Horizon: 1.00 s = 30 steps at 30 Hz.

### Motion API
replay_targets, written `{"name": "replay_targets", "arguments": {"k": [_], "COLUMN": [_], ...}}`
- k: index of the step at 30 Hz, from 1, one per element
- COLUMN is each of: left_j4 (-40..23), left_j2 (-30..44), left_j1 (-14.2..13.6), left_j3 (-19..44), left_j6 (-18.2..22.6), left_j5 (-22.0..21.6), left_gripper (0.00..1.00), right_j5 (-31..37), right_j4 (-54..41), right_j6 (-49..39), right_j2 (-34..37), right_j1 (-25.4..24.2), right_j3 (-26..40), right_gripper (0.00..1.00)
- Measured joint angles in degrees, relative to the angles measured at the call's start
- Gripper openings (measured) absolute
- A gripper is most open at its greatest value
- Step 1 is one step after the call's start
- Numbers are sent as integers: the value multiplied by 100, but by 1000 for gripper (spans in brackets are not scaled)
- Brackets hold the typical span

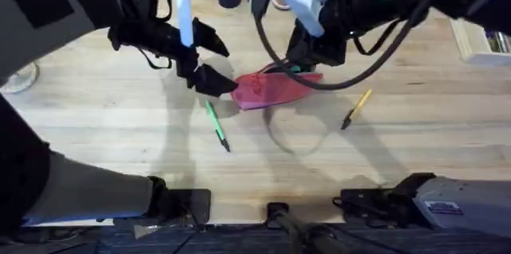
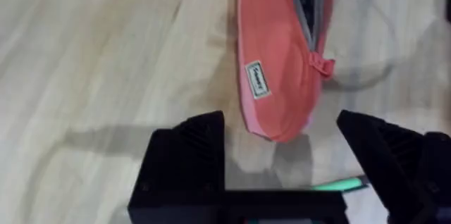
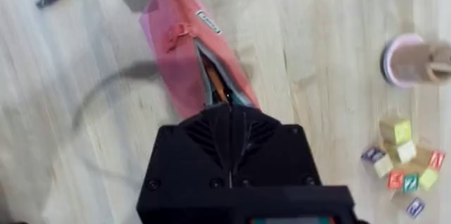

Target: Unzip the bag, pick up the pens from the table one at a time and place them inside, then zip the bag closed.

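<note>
The pink-red bag lies mid-table, its zipper open along much of its top edge. My right gripper is shut above the bag's right end. My left gripper is open, and the bag's left end lies below and just ahead of its fingertips. The zipper pull hangs near that end. The green pen lies on the table in front of the bag. The yellow pen lies to the bag's right.
A clear glass stands at the table's left edge, and a white box at the right edge. A tape roll and several coloured letter blocks sit beyond the bag. Bare wood stretches along the front of the table.
</note>
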Motion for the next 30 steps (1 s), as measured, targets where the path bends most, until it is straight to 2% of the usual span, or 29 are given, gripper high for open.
{"name": "replay_targets", "arguments": {"k": [1,7,10,11,17,24,30], "left_j4": [-359,-843,-1103,-1417,-1910,-2071,-2114], "left_j2": [0,-256,-684,-1170,-2042,-2791,-2957], "left_j1": [110,330,487,671,1001,1054,1054], "left_j3": [78,453,762,1064,1387,1396,1396], "left_j6": [15,16,30,42,59,84,100], "left_j5": [13,11,3,-17,-178,-411,-571], "left_gripper": [995,995,995,994,993,993,993], "right_j5": [-71,-125,-126,-126,-124,-123,-123], "right_j4": [2,24,35,42,91,208,217], "right_j6": [-383,-689,-766,-851,-1021,-1235,-1427], "right_j2": [228,783,986,1114,1251,1418,1508], "right_j1": [0,0,0,0,0,0,0], "right_j3": [0,0,0,0,0,0,2], "right_gripper": [31,31,31,31,31,31,31]}}
